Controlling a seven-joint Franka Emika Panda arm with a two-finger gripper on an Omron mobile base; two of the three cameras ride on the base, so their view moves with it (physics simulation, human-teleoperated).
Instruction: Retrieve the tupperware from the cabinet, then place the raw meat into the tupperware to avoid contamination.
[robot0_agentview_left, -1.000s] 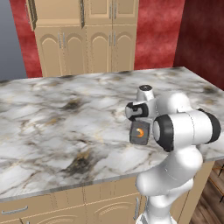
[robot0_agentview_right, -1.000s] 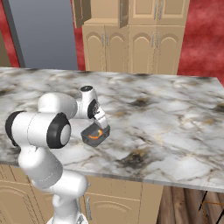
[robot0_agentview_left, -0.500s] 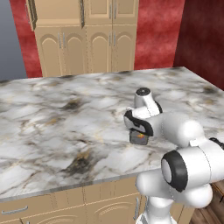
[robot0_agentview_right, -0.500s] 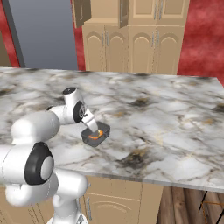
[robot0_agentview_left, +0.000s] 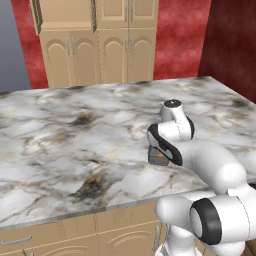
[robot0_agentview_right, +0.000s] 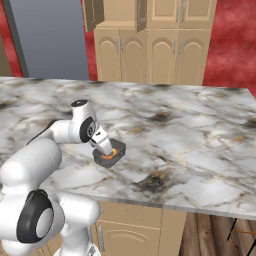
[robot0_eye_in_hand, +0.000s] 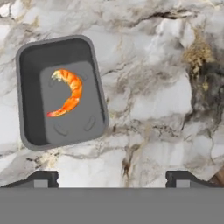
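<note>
Raw meat (robot0_eye_in_hand: 67, 92) lies inside the tupperware (robot0_eye_in_hand: 61, 92) on the tabletop (robot0_eye_in_hand: 166, 100), frame upper left; fingers (robot0_eye_in_hand: 112, 179) released, holding nothing. Task looks done.

Two cameras are riding behind the white jointed arm, one looking forward and down from its left, the other from its right. Both are taking in the same grey-veined marble counter top (robot0_agentview_left: 75, 145) (robot0_agentview_right: 190, 145), the tall light-tan wooden cabinet (robot0_agentview_left: 100, 45) (robot0_agentview_right: 150, 45) beyond it, and the dark grey rectangular plastic tub (robot0_agentview_left: 158, 157) (robot0_agentview_right: 109, 155) near the counter's front edge. The hand camera is looking straight down from close above, sharing with them that tub (robot0_eye_in_hand: 30, 87) and the marble around it.
</note>
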